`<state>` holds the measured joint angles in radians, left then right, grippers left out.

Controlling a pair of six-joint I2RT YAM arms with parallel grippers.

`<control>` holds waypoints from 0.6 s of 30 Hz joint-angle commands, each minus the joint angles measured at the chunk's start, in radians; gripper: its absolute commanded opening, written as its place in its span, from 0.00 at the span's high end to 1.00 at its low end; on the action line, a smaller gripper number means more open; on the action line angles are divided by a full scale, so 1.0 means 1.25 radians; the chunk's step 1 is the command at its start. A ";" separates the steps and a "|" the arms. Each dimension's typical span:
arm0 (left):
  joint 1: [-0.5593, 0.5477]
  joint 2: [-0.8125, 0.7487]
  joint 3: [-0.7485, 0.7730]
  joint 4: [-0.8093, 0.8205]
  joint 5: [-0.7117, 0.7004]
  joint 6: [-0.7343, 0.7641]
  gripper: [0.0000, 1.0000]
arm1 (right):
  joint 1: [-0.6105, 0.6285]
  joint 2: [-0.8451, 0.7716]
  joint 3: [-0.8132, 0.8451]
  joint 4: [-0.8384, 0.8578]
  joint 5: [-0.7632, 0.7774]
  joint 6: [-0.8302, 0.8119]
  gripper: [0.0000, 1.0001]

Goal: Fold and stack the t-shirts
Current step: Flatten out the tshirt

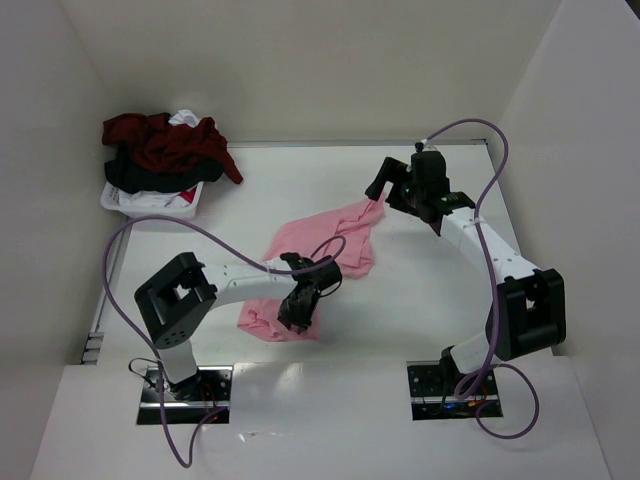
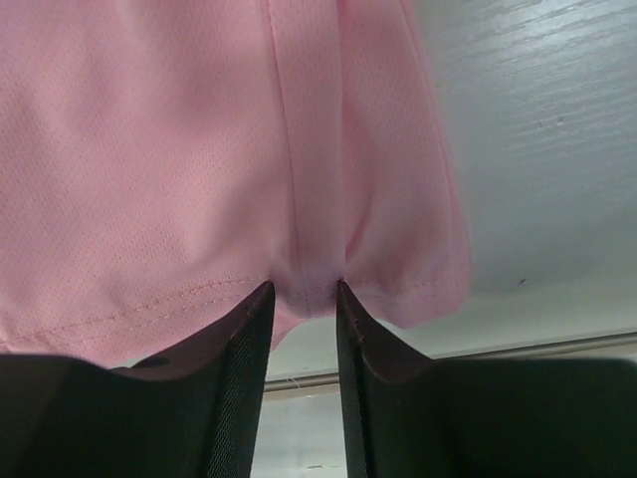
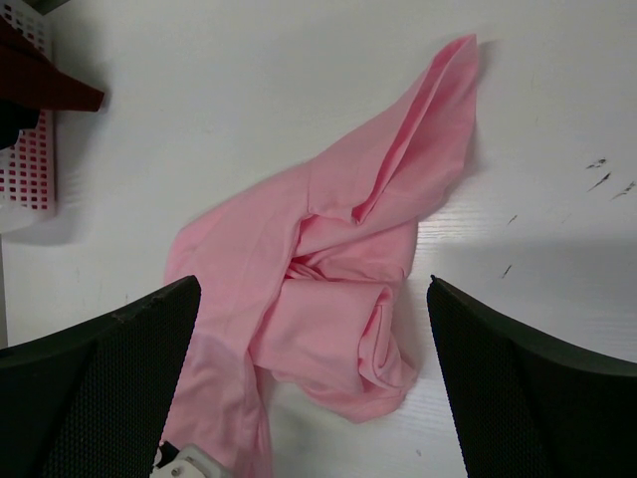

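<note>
A light pink t-shirt [image 1: 310,240] lies crumpled and twisted across the middle of the white table [image 1: 300,170]. My left gripper [image 1: 297,312] sits at its near left end. In the left wrist view the gripper [image 2: 304,289] is closing on the hem seam of the pink t-shirt [image 2: 149,149], the cloth between the fingertips but not yet pinched. My right gripper [image 1: 383,190] hovers by the shirt's far right end, open wide. In its wrist view the right gripper [image 3: 314,281] hangs above the pink t-shirt [image 3: 398,169], touching nothing. Dark red [image 1: 170,140], black and white t-shirts are heaped at the back left.
A small white plastic basket [image 1: 150,207] holds the heap of shirts by the left wall; its corner [image 3: 30,164] shows in the right wrist view. White walls close in the left, back and right sides. A purple cable [image 1: 335,245] loops over the pink shirt.
</note>
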<state>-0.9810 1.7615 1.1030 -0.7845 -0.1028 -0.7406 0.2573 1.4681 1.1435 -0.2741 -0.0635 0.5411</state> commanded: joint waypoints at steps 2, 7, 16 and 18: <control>-0.002 0.016 -0.003 -0.006 0.002 -0.014 0.63 | -0.003 -0.018 -0.004 0.034 0.014 -0.019 0.00; -0.002 0.016 0.006 -0.006 0.002 -0.006 0.91 | -0.003 -0.011 -0.004 0.034 0.021 -0.019 0.00; -0.002 -0.030 0.130 -0.113 -0.072 -0.006 1.00 | -0.003 0.059 0.030 0.041 0.021 -0.019 0.00; -0.002 -0.042 0.187 -0.158 -0.114 -0.014 1.00 | -0.003 0.080 0.037 0.049 0.021 -0.027 0.00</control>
<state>-0.9810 1.7691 1.2411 -0.8856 -0.1612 -0.7395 0.2573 1.5257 1.1454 -0.2661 -0.0586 0.5270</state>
